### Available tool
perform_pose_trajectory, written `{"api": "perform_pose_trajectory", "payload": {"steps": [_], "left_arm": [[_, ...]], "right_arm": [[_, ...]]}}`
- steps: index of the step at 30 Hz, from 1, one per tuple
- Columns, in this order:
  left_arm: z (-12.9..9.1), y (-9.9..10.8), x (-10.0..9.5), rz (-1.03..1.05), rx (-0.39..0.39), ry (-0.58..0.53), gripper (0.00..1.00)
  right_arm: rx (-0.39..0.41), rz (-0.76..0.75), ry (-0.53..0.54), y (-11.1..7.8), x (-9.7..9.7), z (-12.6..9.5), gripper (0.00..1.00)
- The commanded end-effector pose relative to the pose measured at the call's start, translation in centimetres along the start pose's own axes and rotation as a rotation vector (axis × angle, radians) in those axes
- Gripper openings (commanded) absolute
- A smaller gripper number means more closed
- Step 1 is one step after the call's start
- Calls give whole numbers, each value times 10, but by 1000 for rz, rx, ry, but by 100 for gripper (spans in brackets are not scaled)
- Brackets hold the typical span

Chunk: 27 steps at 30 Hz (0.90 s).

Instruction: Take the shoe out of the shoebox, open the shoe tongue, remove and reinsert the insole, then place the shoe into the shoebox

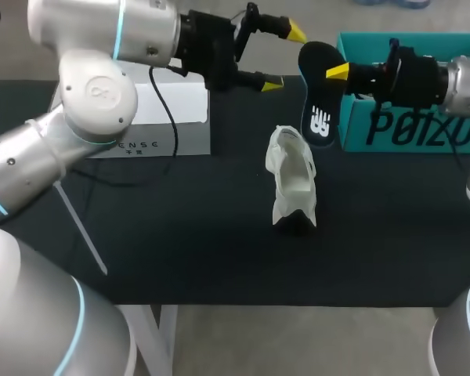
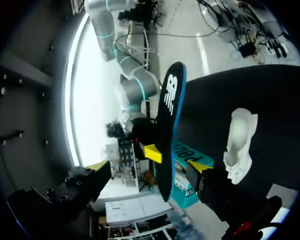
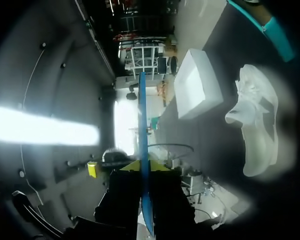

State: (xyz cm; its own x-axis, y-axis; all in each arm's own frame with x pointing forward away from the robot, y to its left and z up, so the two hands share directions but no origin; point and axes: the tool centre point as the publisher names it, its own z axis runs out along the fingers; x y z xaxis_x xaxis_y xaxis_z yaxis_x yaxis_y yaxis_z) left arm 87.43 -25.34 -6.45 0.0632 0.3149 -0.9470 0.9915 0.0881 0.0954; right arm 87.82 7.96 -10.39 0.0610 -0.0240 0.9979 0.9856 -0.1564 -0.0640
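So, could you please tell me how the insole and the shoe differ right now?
The insole is dark with a white logo; the shoe is white. The insole is held in the air by the right arm's jaws; the shoe rests on the table, untouched. Both are outside the teal shoebox.

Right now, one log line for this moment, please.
step: insole out | right gripper: shut on insole, held up | left gripper: open, insole just ahead | shoe: on table
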Motion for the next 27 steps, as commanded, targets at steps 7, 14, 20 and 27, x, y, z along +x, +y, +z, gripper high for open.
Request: {"api": "perform_pose_trajectory", "payload": {"steps": [7,14,20,27], "left_arm": [[20,16,13,74,-26,-214,100],[40,16,9,89,-22,-257,100],[40,16,12,117,-50,-253,50],[40,16,14,121,-81,-243,16]], "right_arm": [[25,-20,40,-4,9,5,0],[56,-14,31,-13,8,15,0],[44,-5,24,-14,5,15,0],[50,-4,19,-18,6,17,0]]}}
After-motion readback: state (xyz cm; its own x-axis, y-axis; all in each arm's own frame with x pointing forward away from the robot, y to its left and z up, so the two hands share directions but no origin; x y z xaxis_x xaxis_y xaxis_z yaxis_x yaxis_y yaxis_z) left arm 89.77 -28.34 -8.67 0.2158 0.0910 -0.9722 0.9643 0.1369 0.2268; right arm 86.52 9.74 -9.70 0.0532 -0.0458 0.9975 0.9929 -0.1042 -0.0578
